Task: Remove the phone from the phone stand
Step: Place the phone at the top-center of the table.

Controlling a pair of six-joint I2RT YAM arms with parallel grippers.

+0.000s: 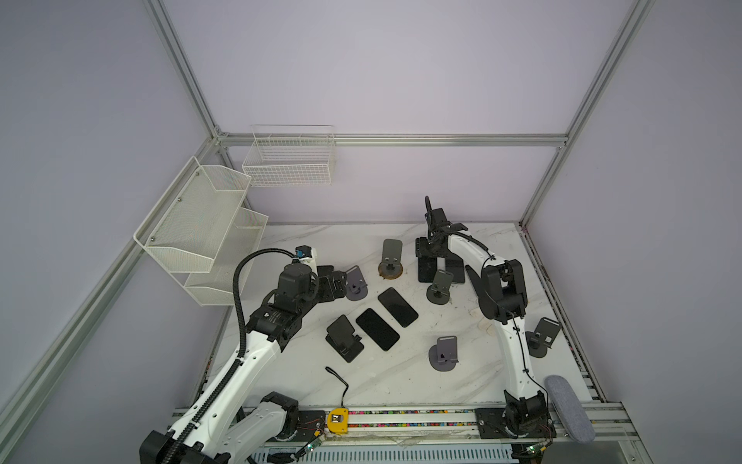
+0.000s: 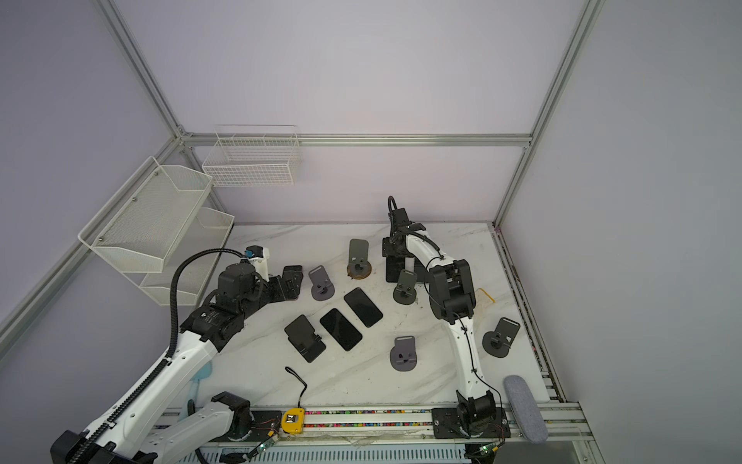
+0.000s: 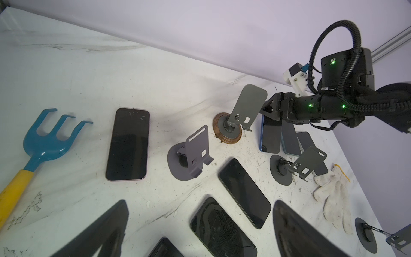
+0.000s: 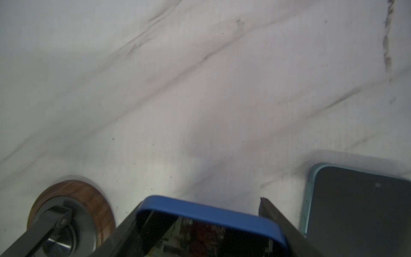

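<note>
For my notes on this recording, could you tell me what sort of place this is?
Likely a robot test cell: two arms on a marble-look table, an aluminium frame, plain walls.

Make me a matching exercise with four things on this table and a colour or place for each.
Things:
1. rake
2. glove
3. tape measure
4. blue-edged phone

Colour or place:
a. white
b. in the right gripper
c. yellow, on the front rail
d. blue head, yellow handle

Pairs: 1-d, 2-a, 3-c, 4-b
</note>
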